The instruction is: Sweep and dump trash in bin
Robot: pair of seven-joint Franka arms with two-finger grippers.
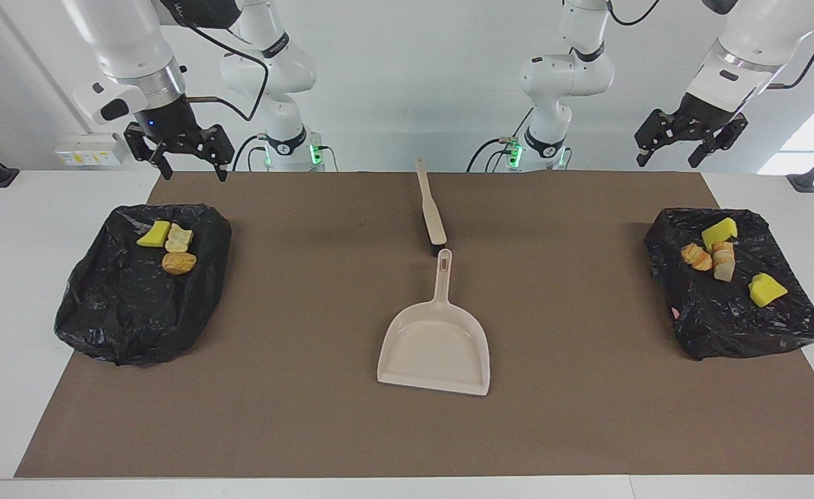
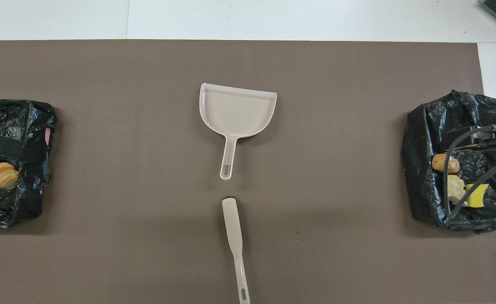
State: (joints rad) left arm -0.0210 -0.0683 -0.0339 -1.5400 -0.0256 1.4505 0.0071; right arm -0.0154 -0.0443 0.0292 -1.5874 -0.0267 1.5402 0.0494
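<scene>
Now the trash sits in two groups, each on a black bag-lined bin at one end of the brown mat (image 1: 587, 416). On the bin at the right arm's end (image 1: 130, 312), a yellow sponge chunk (image 1: 154, 234), a pale bread piece (image 1: 179, 238) and an orange-brown bread lump (image 1: 179, 263) touch one another on the part of the bag nearest the robots. On the bin at the left arm's end (image 1: 733, 326) lie a yellow chunk (image 1: 719, 232), two bread pieces (image 1: 697, 256) (image 1: 724, 261) just beside it, and a second yellow chunk (image 1: 767, 290) a little apart, farther from the robots.

The right gripper (image 1: 185, 163) hangs in the air beside its bin, its fingers spread wide and holding nothing; the three pieces lie below it, nearer the robots. The left gripper (image 1: 688, 142) is raised near its own bin, fingers likewise apart and empty, with that bin's trash well below it, most of it nearer the robots.

At the middle of the mat the beige dustpan (image 1: 435, 346) lies flat, its handle pointing toward the robots. The brush (image 1: 431, 211) lies in line with it, nearer the robots, its head just short of the dustpan handle's tip. Neither gripper touches either tool.
</scene>
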